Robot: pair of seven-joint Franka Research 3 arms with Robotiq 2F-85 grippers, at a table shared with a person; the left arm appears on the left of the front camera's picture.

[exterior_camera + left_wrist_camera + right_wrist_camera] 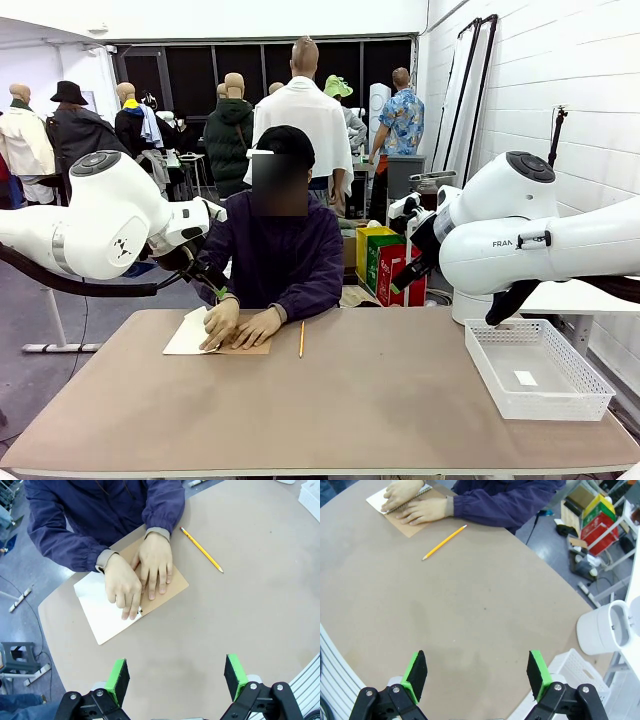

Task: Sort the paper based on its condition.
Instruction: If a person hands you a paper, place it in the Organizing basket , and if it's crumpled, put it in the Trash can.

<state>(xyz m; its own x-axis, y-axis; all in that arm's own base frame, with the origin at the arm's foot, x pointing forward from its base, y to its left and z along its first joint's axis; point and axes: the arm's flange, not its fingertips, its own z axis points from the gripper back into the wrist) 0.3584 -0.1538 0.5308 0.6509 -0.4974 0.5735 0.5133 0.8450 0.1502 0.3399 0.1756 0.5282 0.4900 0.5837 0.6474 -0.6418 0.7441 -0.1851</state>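
Bright, even light; soft shadows; wrist views fisheye-warped.

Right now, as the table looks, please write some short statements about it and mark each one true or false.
1. The person's hands rest on the notebook. True.
2. The pencil lies on the table, apart from the notebook. True.
3. The left gripper is shut on a sheet. False: it is open and holds nothing.
4. The basket stands beside the notebook. False: it stands toward the table's other side.
5. The right gripper is open. True.
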